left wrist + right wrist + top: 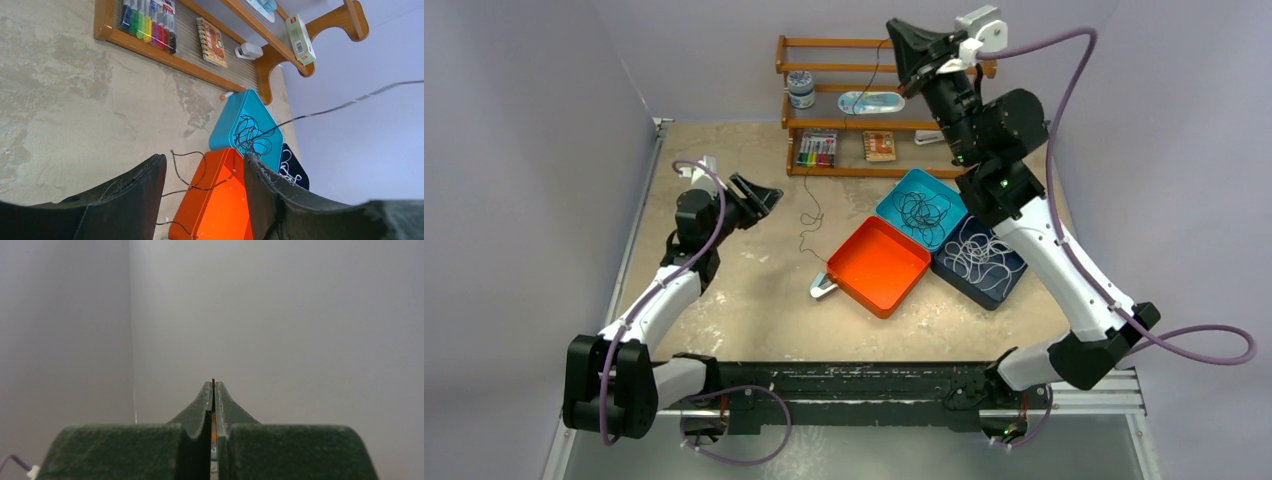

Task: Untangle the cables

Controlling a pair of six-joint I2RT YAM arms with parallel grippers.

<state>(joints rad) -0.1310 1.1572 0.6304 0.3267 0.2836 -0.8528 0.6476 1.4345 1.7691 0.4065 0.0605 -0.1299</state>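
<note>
Right claw [213,390] — raised high — pinches black cable [345,104].

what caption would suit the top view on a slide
Right gripper, shut on a black cable, holds it high over the shelf; left gripper hovers open.

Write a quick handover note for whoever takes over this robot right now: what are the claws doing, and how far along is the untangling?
Left gripper: open, empty, hovering over the table.
Right gripper: shut on a black cable, raised high; the cable trails down to the table beside the orange tray.
Black tangle lies in the teal tray, white cables in the dark tray.
Done: one black cable fully drawn out. Left: both tangles.
</note>
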